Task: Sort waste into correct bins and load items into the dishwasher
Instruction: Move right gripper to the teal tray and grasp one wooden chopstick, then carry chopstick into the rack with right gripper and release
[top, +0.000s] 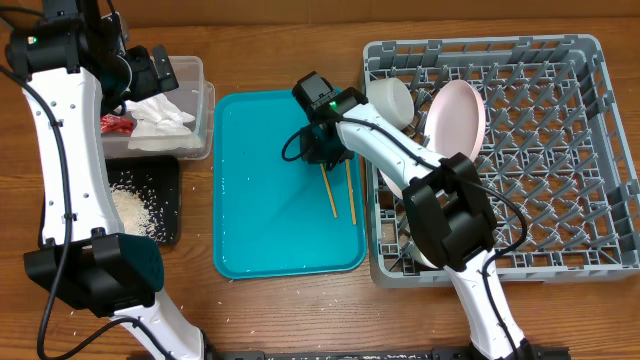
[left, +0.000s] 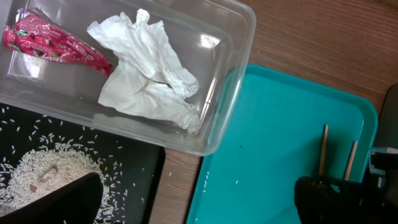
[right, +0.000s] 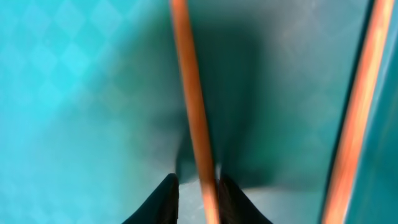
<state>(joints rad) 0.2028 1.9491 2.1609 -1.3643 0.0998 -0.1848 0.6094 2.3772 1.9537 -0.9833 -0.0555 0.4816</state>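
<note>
Hovering over the tub, my left claw is spread wide and holds nothing; the wrapper and napkin lie in the tub, and the rice sits in the black tray beside it. On the teal tray, my right claw is down on the left chopstick, fingers narrowly parted astride it, not yet clamped as far as I can judge. I'd close gently and squarely so it can't roll, stay clear of the second chopstick just beside, then lift level toward the rack, where a pink plate stands.
</note>
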